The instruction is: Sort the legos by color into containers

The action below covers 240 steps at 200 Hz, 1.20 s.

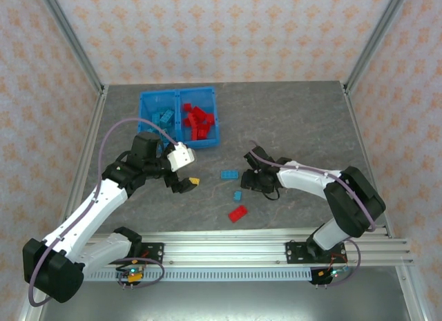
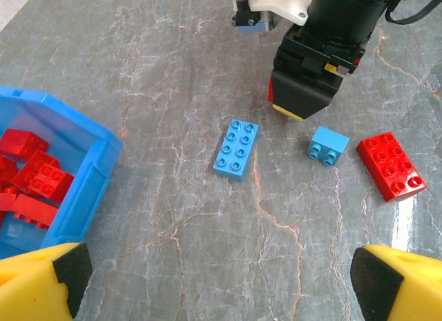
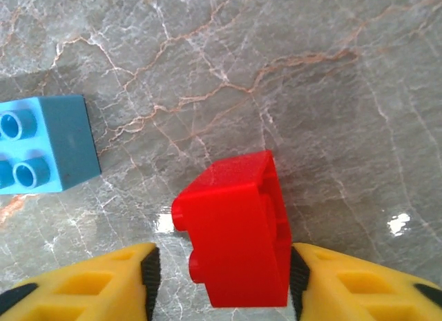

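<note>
Step in hand, as judged: picking one red piece for the bin. The right gripper (image 3: 222,259) sat low over the table (image 1: 297,114), right of middle and closer to the near edge than the far one. Its jaws were drawn in around a red brick (image 3: 235,224). The brick lay on its side, plain face against one pad (image 3: 295,273), studs facing the other with a sliver of table between. Not yet a grasp: the jaws were still part open. The brick was still on the table.

To do it well: seat both pads before raising, lift straight up, carry far-left, and let go over the right-hand compartment (image 1: 217,121) of the blue bin (image 1: 207,143), where the reds were. The teals were in the left-hand compartment (image 1: 143,121). The bin sat near the far edge, left of middle.

Around: a long blue brick (image 2: 236,150) just beside the right gripper on the bin side, a small blue brick (image 2: 327,146) and a loose red brick (image 2: 391,166) toward the near edge. All three were unsorted.

In the way: the left gripper (image 2: 221,276), jaws spread wide and holding nothing, hung near the bin's near-right corner, on the likely carry line. A low swing could also clip the long blue brick.
</note>
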Available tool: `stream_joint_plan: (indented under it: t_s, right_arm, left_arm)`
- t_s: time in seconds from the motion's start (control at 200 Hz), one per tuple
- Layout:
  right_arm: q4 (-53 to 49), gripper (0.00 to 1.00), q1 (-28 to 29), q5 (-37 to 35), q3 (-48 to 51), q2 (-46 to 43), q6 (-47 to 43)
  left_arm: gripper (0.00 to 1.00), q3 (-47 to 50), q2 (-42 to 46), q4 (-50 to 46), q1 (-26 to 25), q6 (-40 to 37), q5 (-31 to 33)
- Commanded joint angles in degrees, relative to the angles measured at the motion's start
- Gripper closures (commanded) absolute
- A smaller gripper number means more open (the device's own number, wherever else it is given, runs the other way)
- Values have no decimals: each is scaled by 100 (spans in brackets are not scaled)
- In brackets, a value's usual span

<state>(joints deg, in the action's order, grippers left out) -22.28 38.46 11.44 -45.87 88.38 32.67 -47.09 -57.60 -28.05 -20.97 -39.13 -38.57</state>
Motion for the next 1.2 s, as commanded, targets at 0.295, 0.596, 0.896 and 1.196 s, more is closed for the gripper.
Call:
stream_joint_plan:
  t_s: [0.295, 0.596, 0.896, 1.196]
  right_arm:
    - [-125, 62, -6, -781, -277, 659, -595]
    - [-351, 78, -13, -998, -473, 17, -583]
    - [-208, 81, 420, -964, -2026, 145, -1173]
    - [574, 80, 645, -793, -4466, 2239, -1371]
  left_arm:
    - [0, -134, 100, -192, -40, -142, 33]
    - [0, -22, 360, -271, -41, -732, -1170]
    - [0, -86, 311, 185, -32, 462, 1147]
    - [0, -49, 479, 224, 68, 1012, 3830]
